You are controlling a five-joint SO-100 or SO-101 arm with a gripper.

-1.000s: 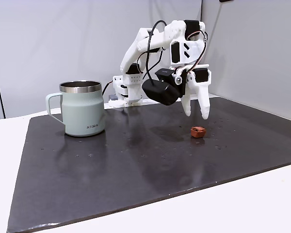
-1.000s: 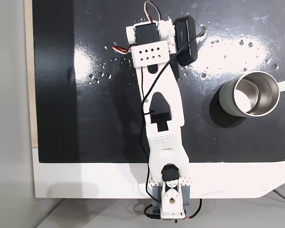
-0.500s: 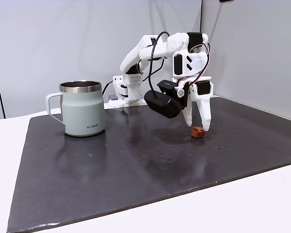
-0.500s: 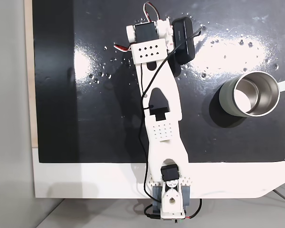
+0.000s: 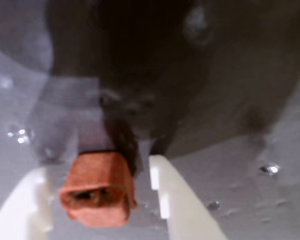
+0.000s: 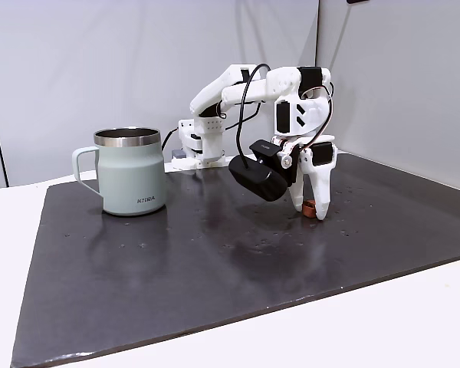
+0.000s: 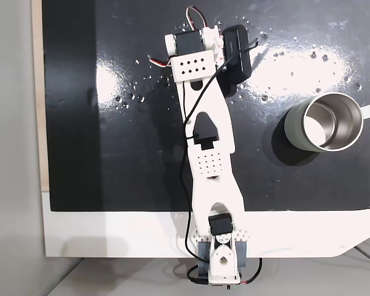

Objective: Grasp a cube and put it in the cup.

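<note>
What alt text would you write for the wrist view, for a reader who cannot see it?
A small reddish-brown cube sits on a dark glossy mat between two open white fingers, closer to the one at the picture's left edge. The background is blurred.

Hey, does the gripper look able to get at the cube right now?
Probably yes. The gripper is open and down at the mat, the cube sits between its fingers, and nothing blocks them closing.
</note>
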